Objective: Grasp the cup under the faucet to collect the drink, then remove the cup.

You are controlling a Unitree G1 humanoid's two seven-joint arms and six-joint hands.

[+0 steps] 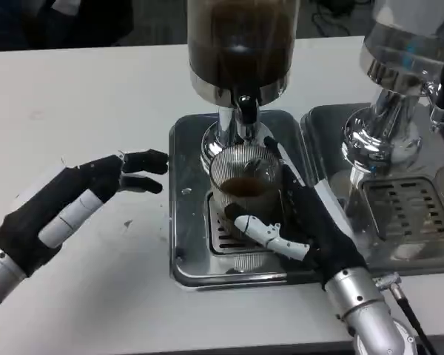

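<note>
One cup point(243, 186) (under faucet point(246, 111)) in right hand point(311, 222).

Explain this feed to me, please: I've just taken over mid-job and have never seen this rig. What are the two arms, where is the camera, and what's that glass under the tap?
The picture comes from a camera on the robot's head or chest, looking down at a white table. The two silver forearms are the robot's own. Its right hand wraps around a ribbed clear cup, which stands on the steel drip tray under the faucet of a dispenser of dark drink. The cup already holds some brown liquid. The left hand holds nothing and sits beside the tray, fingers extended toward it. A second dispenser with its own tray stands to the right.
</note>
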